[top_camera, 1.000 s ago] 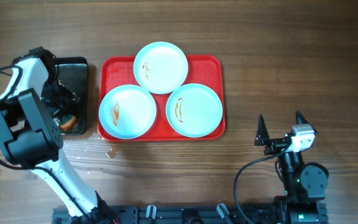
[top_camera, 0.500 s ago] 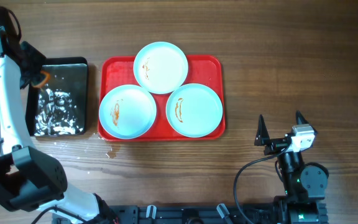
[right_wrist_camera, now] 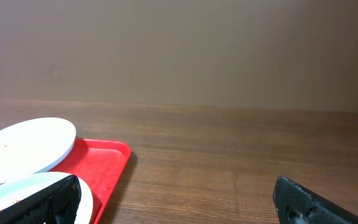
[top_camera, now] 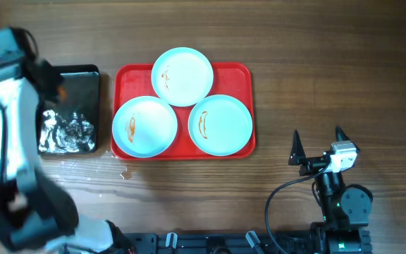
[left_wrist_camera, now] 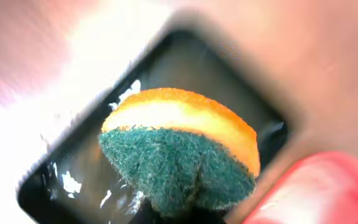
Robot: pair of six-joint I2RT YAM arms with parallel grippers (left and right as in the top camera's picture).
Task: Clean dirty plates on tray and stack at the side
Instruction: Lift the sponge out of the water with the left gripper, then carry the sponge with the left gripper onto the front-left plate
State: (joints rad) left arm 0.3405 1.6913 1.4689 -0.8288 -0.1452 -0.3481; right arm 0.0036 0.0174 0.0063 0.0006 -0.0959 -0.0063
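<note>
Overhead faces straight down; left wrist close, right wrist low, sharing the tray.

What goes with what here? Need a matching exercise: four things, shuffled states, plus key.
Column A
1. sponge
2. right gripper
3. black pan
4. tray

Column B
a. red, carrying three plates
b. open, holding nothing
c. water glinting inside, left of the tray
d. orange layer over green, above the pan

Pairs: 1-d, 2-b, 3-c, 4-a
</note>
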